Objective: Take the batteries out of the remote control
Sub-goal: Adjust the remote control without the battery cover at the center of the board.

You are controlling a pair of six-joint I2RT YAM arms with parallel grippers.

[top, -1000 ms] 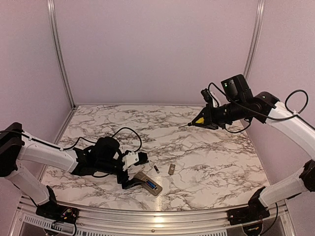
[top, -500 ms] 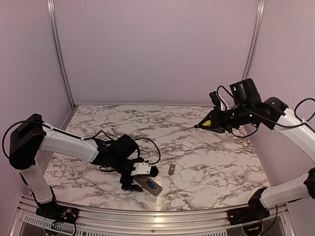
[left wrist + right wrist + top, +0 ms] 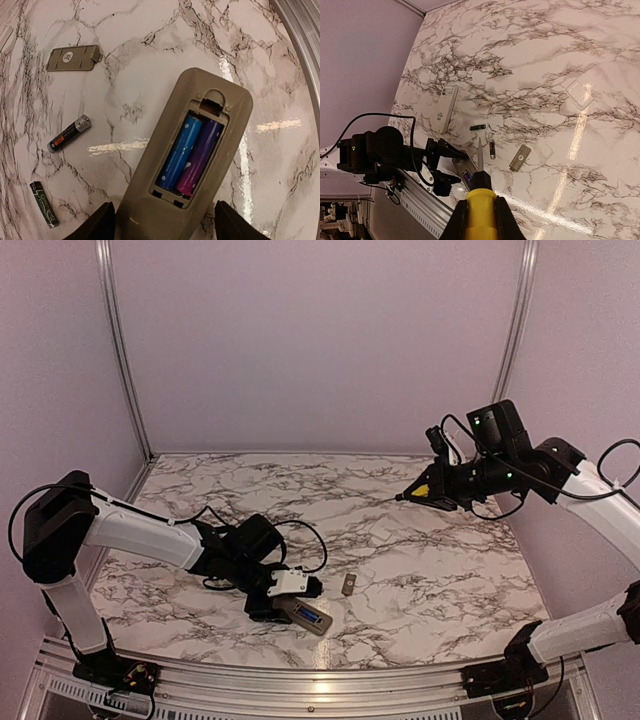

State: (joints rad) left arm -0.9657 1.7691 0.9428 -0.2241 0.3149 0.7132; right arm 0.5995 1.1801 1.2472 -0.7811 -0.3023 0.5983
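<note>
The tan remote control (image 3: 200,100) lies back-up with its compartment uncovered. Two batteries (image 3: 192,152), one blue and one purple, sit side by side inside it. Another battery, black with an orange label (image 3: 69,133), lies loose on the marble to its left, and a dark green one (image 3: 44,204) lies nearer. My left gripper (image 3: 165,227) is open and straddles the remote's near end, with a small gap on the right side. From above, the left gripper (image 3: 283,598) sits at the remote (image 3: 310,618). My right gripper (image 3: 481,212) hangs high at the right, shut on a yellow-handled screwdriver (image 3: 481,202).
The flat grey cover plate (image 3: 74,57) lies beyond the loose batteries and shows from above (image 3: 348,585). A white rectangular device (image 3: 445,109) lies further left on the marble, and a small clear piece (image 3: 579,91) further back. The metal table rail (image 3: 300,30) runs close to the remote.
My left gripper has lowered to the remote's near end, and its jaws have narrowed around it. The right arm shifted slightly right, then held still.
</note>
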